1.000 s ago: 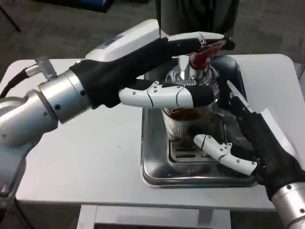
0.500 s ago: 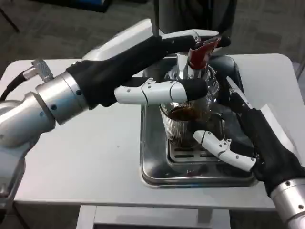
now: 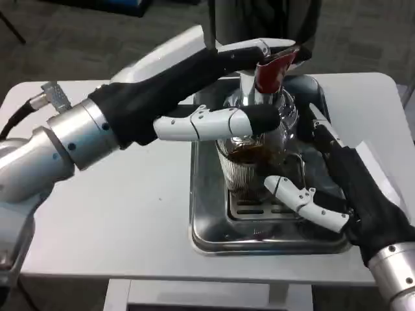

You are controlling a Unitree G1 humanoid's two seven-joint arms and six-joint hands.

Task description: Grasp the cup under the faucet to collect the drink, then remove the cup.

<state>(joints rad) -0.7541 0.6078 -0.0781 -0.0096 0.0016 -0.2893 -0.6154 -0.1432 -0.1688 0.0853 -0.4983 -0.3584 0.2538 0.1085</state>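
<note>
Faucet spout (image 3: 256, 107) (and cup (image 3: 249, 165) rim) behind left hand (image 3: 194, 97).

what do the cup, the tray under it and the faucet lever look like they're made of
Cup: probably clear ribbed glass or plastic, since the brown drink shows through its wall.
Tray: polished metal, likely stainless steel, with mirror-like reflections and a slotted grate.
Faucet lever: glossy red, seemingly plastic, above a shiny chromed metal faucet body.

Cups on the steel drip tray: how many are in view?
1: a clear ribbed plastic cup holding brown drink, standing on the steel drip tray under the faucet, beside the right hand. Others may be hidden.
</note>
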